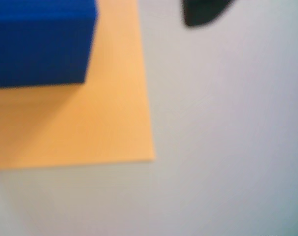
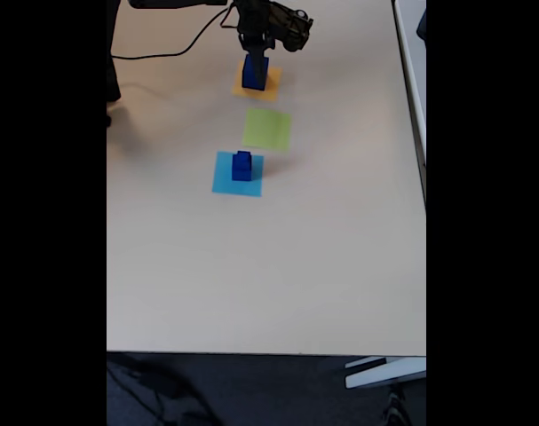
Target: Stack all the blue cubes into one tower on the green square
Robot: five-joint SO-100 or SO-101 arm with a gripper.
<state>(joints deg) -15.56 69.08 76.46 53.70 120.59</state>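
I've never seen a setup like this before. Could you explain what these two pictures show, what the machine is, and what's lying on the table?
The machine is a small robot arm whose tip carries a two-fingered grasping tool. The fixed view looks down on a pale table from a distance. The wrist view comes from a camera riding on the arm, so everything looks huge and blurry. On the table lie three paper squares in a row: an orange square, a green square and a light-blue square. A blue cube stands on the orange one, right under the tool; it is not gripped. Another blue cube stands on the light-blue square.
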